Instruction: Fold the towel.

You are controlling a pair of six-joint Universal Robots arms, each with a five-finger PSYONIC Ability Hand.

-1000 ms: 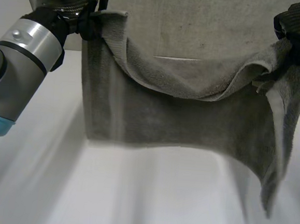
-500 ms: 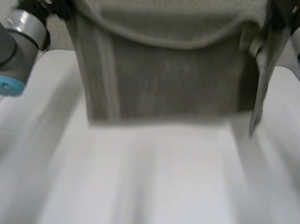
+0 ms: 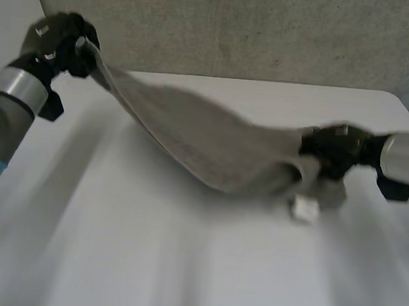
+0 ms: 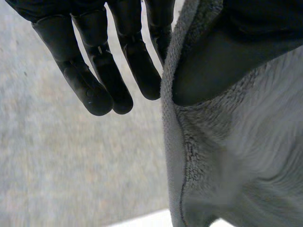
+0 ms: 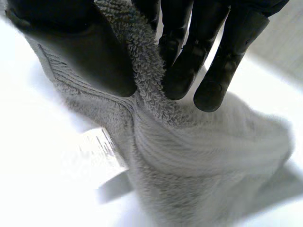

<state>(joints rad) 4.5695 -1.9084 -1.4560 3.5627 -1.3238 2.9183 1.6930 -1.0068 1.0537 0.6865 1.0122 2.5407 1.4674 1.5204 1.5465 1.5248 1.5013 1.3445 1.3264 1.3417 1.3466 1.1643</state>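
My left hand [image 3: 59, 39] and right hand [image 3: 330, 150] pinch the towel [image 3: 205, 146] at its ends; if either slips, it lands crooked on the bench [image 3: 181, 264].

The towel [image 3: 205, 142] is showing matt grey terry cloth with a rough looped pile; its white tag [image 3: 304, 207], at its 4 o'clock end, is looking smooth. The table [image 3: 181, 264] is looking smooth, matt white.
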